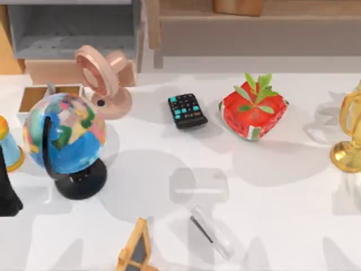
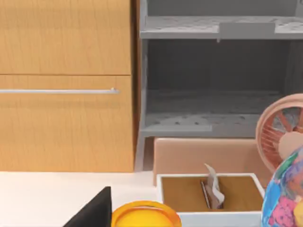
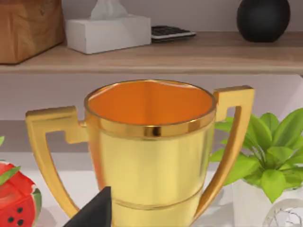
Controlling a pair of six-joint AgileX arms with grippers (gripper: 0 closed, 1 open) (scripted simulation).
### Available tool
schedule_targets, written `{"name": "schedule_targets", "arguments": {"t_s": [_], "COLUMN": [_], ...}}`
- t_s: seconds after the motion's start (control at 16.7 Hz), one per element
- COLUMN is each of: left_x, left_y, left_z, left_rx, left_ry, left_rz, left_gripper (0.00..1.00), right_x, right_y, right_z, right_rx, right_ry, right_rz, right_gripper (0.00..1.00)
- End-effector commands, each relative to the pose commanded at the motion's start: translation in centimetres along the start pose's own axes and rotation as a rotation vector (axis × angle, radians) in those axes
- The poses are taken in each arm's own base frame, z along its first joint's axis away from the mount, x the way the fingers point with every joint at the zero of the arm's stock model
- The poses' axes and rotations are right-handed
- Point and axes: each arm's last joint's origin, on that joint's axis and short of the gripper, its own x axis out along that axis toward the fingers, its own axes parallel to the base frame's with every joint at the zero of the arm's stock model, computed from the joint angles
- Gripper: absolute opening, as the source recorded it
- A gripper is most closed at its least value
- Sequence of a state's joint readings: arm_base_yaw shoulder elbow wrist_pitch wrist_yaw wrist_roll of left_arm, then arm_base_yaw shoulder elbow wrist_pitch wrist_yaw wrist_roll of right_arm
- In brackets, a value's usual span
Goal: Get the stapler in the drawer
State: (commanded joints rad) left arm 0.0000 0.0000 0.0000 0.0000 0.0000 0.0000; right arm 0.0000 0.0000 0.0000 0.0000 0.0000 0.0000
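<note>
Stapler [image 1: 211,231] lies flat on table [image 1: 282,197] near the front edge, about 6 o'clock of the remote [image 1: 187,110]; long axis runs 10-to-4 o'clock. Drawer [image 1: 39,96] sits at far left, behind the globe [image 1: 65,135]. Cannot tell either gripper's opening or load.

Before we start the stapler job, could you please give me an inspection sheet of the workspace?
Surface: white table, shadowed.
Job's things: stapler lies on the table, low centre in the top view; drawer behind the globe at left, a small pale thing in it.
Clutter: fan, remote, red planter, trophy.
Grippers: left gripper faces the drawer; right gripper faces the trophy.
Cables: nothing seen.
Surroundings: grey shelf, wooden cabinet.
</note>
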Motion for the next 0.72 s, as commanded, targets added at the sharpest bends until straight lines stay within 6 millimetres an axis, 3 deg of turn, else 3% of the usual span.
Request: {"name": "schedule_targets", "arguments": {"t_s": [0.3,0.54,0.72], "left_x": [0.2,1.5,4.3], "left_y": [-0.1,-0.1,0.2], "left_z": [1.2,5.3,8.8], "left_rx": [0.036,0.184,0.346], "left_ry": [-0.014,-0.070,-0.109], "left_rz": [-0.023,-0.069,-0.089], "left_gripper": [1.00,1.00,1.00], "right_x": [0.0,0.0,0.0], "right_y": [0.0,0.0,0.0], "right_z": [0.0,0.0,0.0], "right_rx": [0.000,0.000,0.000], "right_ry": [0.000,0.000,0.000], "right_rz": [0.000,0.000,0.000], "right_gripper": [1.00,1.00,1.00]}}
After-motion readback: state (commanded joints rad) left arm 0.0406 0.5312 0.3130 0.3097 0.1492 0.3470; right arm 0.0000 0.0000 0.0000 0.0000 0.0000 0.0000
